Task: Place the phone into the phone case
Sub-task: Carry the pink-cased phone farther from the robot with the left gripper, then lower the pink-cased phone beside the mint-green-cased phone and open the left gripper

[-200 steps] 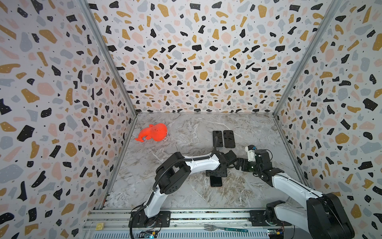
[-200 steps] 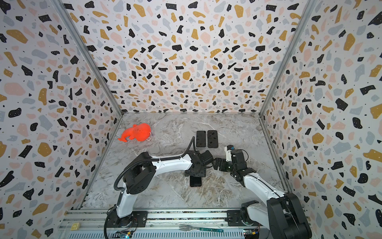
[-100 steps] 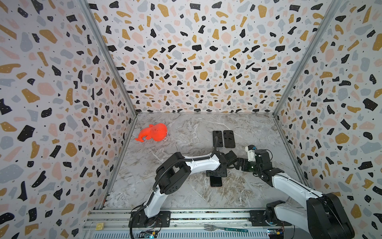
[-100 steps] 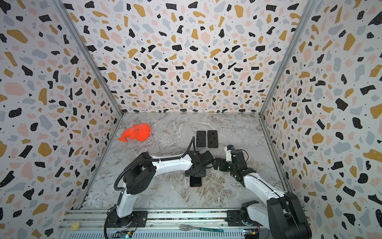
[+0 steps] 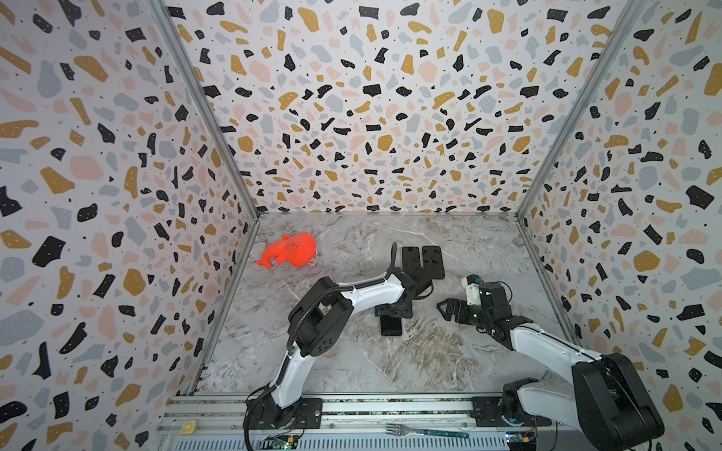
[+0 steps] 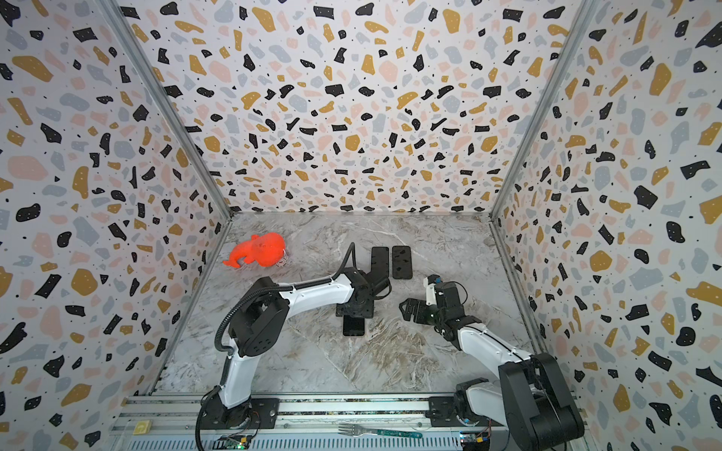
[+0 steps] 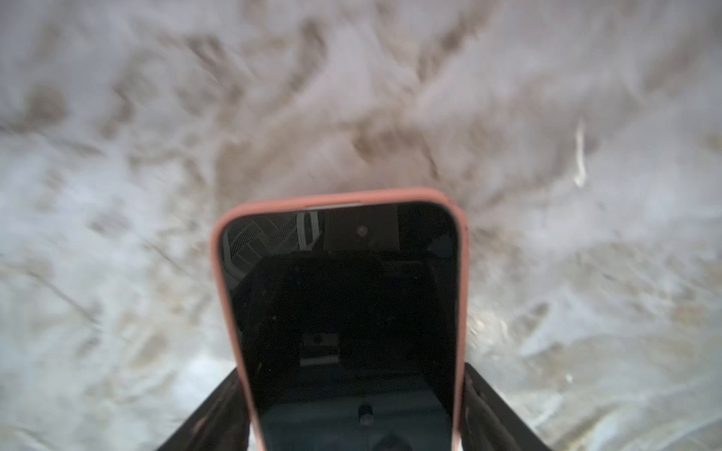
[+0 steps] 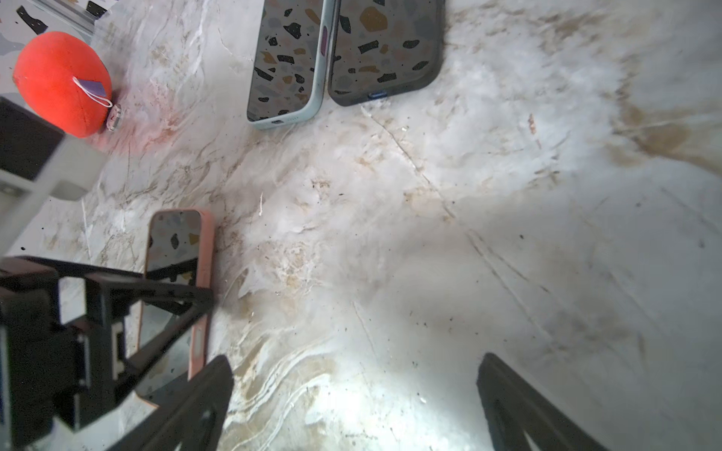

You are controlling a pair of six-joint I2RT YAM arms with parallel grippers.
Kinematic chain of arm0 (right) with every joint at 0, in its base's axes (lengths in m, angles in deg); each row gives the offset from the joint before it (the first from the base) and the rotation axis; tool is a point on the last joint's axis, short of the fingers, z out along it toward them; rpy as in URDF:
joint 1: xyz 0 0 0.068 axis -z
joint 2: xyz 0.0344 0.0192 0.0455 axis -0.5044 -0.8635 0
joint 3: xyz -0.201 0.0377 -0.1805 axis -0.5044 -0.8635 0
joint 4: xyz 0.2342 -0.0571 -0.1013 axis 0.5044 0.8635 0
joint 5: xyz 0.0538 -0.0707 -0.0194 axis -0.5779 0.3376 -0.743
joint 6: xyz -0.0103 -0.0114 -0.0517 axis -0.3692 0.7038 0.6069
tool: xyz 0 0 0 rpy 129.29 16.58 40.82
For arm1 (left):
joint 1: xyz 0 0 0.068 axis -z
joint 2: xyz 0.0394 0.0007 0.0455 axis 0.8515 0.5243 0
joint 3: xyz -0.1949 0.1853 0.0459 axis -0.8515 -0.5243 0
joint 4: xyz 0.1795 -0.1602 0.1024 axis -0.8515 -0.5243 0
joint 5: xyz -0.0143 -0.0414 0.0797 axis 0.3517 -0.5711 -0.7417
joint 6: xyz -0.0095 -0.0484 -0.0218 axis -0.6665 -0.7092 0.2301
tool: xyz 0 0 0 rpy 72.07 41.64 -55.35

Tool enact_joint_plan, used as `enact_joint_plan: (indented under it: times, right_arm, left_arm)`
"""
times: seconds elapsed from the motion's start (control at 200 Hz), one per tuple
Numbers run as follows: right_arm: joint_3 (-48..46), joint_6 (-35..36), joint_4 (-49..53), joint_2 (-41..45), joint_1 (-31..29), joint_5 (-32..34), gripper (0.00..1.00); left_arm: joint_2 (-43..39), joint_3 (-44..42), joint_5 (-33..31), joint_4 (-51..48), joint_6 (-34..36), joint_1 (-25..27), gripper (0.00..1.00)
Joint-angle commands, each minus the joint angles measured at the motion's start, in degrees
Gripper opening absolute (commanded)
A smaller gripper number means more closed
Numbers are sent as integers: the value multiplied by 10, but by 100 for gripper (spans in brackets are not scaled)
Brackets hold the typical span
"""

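The near half of the table (image 5: 390, 371) is wide open, so there's loads of room to come in. The middle's blocked, though. The left arm (image 5: 371, 293) lies across it, with the left gripper (image 5: 392, 314) pinching the cased phone (image 5: 391, 328). At the back lie two phones (image 5: 431, 261), with an orange plush (image 5: 291, 250) far left. The right gripper (image 5: 443, 310) hangs spread near the phone, bare marble between them.

2 arms, same build: left arm (image 5: 375, 291) and right arm (image 5: 547, 347) have white link shells and black joint housings. Black corrugated cable (image 5: 310, 308) on left. White block (image 5: 471, 295), blue-tipped, at right wrist. Right gripper (image 8: 355, 361) fingers black.
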Motion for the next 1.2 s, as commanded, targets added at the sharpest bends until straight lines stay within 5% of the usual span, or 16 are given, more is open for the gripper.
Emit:
enact_joint_plan:
  times: [0.0,0.461,1.191]
  right_arm:
    - [1,-2,-11,-5,2,-2,99]
    - [10,-4,-29,-48,2,-11,99]
    - [16,-4,-28,-66,2,-14,99]
  left_arm:
    - [11,59,-32,-31,63,-29,73]
    - [177,324,-58,-93,173,-126,71]
    - [237,413,69,11,189,-164,62]
